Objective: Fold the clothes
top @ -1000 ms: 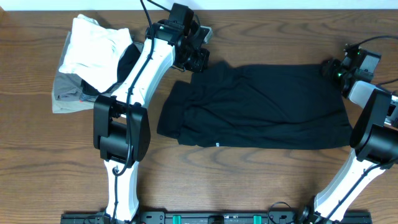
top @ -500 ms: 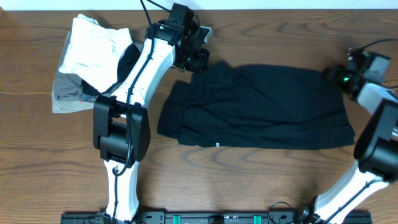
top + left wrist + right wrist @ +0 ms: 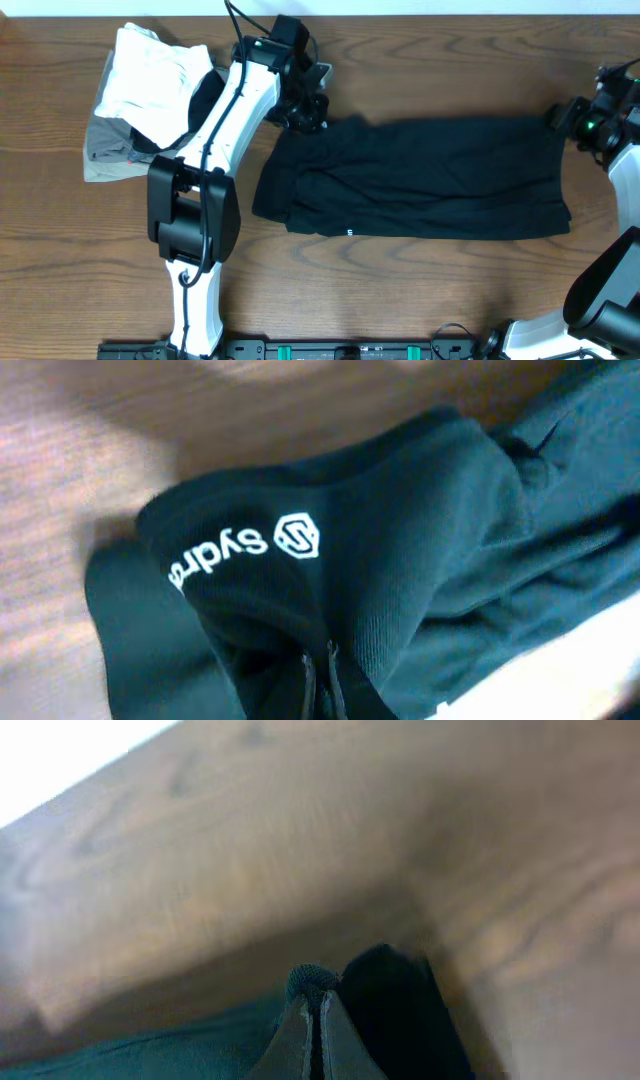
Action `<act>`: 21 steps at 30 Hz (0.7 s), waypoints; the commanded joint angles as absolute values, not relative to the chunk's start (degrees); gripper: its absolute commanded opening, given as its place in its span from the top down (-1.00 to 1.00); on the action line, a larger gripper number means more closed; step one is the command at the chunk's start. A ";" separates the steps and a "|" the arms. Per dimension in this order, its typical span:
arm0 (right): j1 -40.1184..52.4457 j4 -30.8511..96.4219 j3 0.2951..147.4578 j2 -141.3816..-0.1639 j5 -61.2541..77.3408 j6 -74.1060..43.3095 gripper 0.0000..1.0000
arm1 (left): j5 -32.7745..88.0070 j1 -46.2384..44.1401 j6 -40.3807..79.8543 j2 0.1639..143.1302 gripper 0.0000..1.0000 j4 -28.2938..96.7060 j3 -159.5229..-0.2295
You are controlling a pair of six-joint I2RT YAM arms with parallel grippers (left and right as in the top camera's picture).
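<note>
The clothes, one black shirt (image 3: 420,180), lie spread across the middle of the table with a tiny white hem mark (image 3: 350,233) at the near edge. My left gripper (image 3: 308,108) is shut on the shirt's far left corner. In the left wrist view the bunched black fabric (image 3: 420,510) shows a white logo (image 3: 297,535) just beyond my shut left gripper (image 3: 320,670). My right gripper (image 3: 562,118) is shut on the far right corner. The right wrist view shows a small tuft of fabric (image 3: 312,982) pinched between the shut fingers of my right gripper (image 3: 318,1010). The shirt's far edge runs taut between both grippers.
A white folded garment (image 3: 155,75) lies on a grey folded garment (image 3: 105,160) at the far left, beside my left arm. The table's far edge (image 3: 450,14) runs close behind both grippers. Bare wood (image 3: 420,290) lies in front of the shirt.
My right gripper shut on the shirt's far right corner and drew it rightward. My left gripper shifted slightly left. The shirt's far edge straightened and stretched.
</note>
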State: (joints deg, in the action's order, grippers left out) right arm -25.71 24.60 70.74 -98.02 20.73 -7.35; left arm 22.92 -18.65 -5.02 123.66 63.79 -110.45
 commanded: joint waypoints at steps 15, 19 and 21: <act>-26.02 39.16 70.85 -97.82 11.55 -6.52 0.98 | 21.37 -21.37 -5.74 121.34 0.82 76.90 -105.91; -26.02 40.58 70.85 -97.82 10.50 -6.55 0.98 | 21.34 -21.71 -5.76 121.34 0.82 77.17 -105.10; -26.02 41.30 70.85 -97.82 10.48 -6.55 0.97 | 21.34 -21.69 -5.76 121.34 0.82 77.14 -105.10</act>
